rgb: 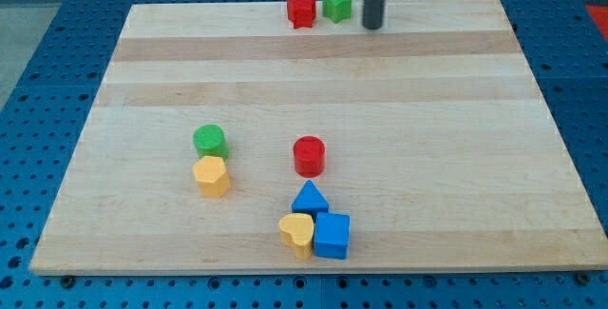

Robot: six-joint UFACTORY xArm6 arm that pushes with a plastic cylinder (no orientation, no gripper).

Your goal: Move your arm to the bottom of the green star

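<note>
Wooden board [313,81] of pale planks, resting on a blue perforated table [57,52]. Green star [335,4] at the view's top edge of the board, slightly right of centre. Red block [301,10], of a faceted shape that cannot be made out exactly, just beside the star on the view's left, the two nearly touching. My tip [372,27], the lower end of a straight dark rod that enters from the view's top, stands near the star on the view's right and slightly lower in the view, apart from it. The arm carries no pincer, so there is no open or closed state to report; the rod grips nothing.

Remaining blocks lie well apart from the star, in the lower half of the board. Green cylinder [209,140] left of centre, with a yellow block [212,176] of roughly hexagonal outline touching it on the view's bottom side. Red cylinder [309,155] near the centre, standing alone. Below it, a tight cluster: blue triangle [310,198] at the top, blue cube [332,234] at lower right, yellow heart [296,233] at lower left, all three touching.
</note>
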